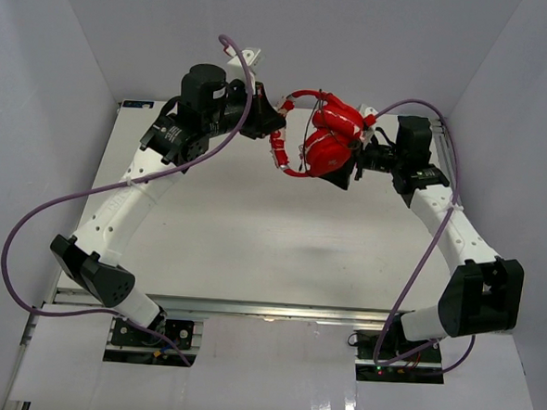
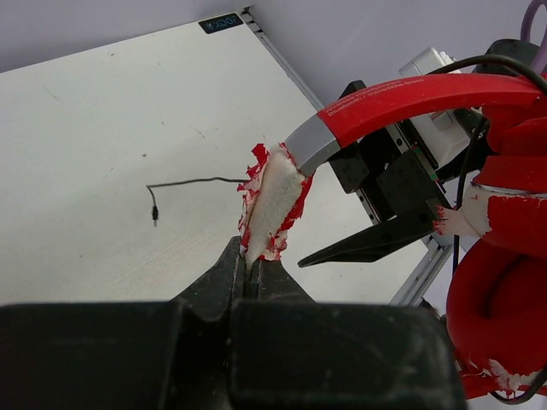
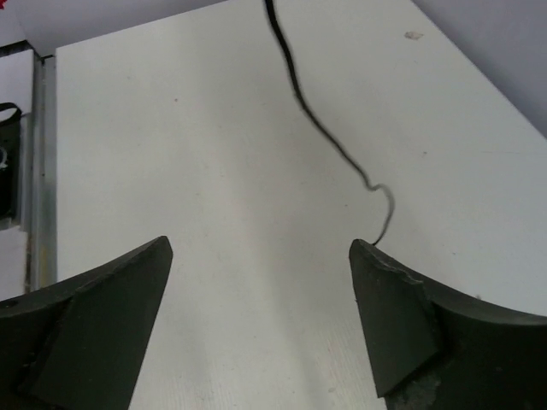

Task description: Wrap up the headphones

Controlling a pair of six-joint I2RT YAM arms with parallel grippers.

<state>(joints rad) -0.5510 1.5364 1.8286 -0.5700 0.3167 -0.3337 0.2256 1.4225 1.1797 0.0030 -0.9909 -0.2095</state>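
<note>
The red headphones (image 1: 329, 139) hang in the air over the far middle of the table, earcups folded together. My left gripper (image 1: 277, 123) is shut on the torn white-and-red padding (image 2: 272, 201) of the headband (image 2: 410, 94), seen closely in the left wrist view; an earcup (image 2: 504, 299) hangs at the right there. My right gripper (image 1: 342, 177) is just below and right of the earcups, open and empty (image 3: 259, 252). The thin black cord (image 3: 295, 85) hangs over the table and passes behind its right finger (image 3: 402, 316). The jack plug (image 2: 154, 213) hangs in the air.
The white table (image 1: 253, 232) is boxed in by grey walls on the left, back and right. Purple robot cables (image 1: 31, 218) loop beside both arms. A metal rail (image 2: 423, 269) runs along the table's edge under the headphones.
</note>
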